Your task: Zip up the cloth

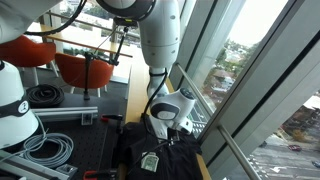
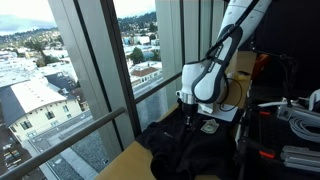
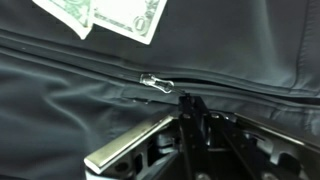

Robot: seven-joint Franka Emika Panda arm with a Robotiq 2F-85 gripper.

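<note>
Wrist view: the gripper [image 3: 190, 108] is clenched, its tips slightly apart, most likely pinching the zipper pull's tab. The zipper slider [image 3: 157, 82] lies just beyond the tips, on the seam. Farther off lie the dollar bills [image 3: 115, 15]. In both exterior views the cloth lies heaped on a table [image 2: 125, 165] beside the window [image 2: 90, 60], under the arm [image 1: 160, 40].
</note>
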